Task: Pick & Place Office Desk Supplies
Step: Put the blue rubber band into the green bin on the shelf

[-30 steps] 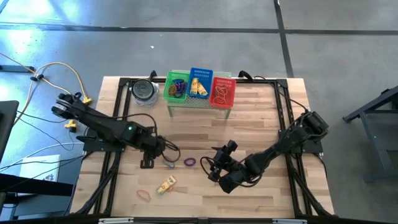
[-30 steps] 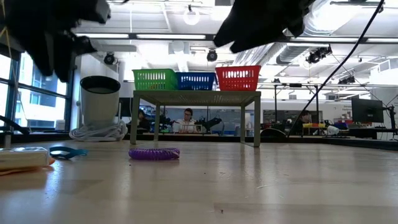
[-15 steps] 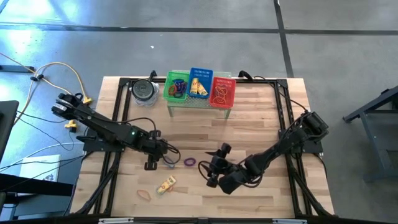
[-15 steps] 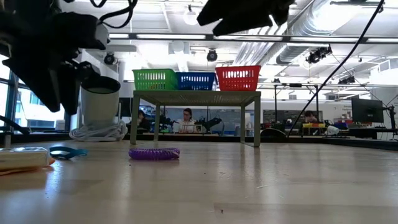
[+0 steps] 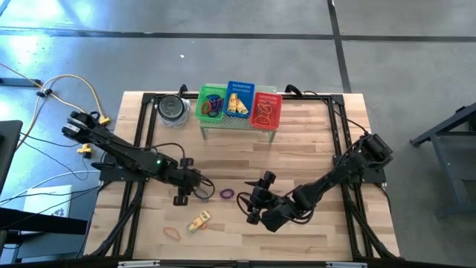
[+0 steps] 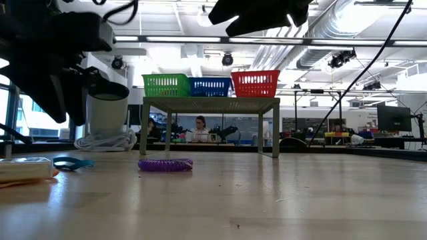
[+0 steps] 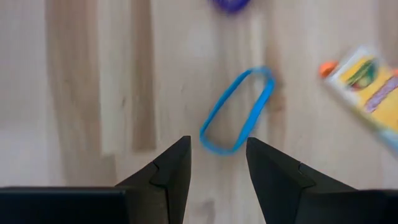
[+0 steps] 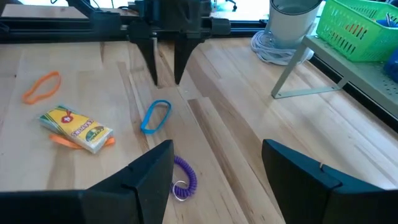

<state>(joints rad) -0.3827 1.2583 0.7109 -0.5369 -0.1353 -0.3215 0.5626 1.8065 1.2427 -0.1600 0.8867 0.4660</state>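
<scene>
- High view: left gripper (image 5: 195, 187) poised over blue band loop (image 5: 204, 195), left of purple loop (image 5: 227, 193); right gripper (image 5: 255, 199) waiting right of both.
- Left wrist view: fingers (image 7: 171, 171) parted, nothing held, loop (image 7: 237, 112) just beyond, likely lined up for grasping.
- Right wrist view: right fingers (image 8: 152, 174) spread, empty; yellow packet (image 8: 76, 128) near orange band (image 8: 41, 86), unsorted.

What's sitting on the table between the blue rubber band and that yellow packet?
Nothing: in the right wrist view, only bare wood lies between the blue rubber band and the yellow packet. The left gripper, fingers open, hangs above the band.
</scene>
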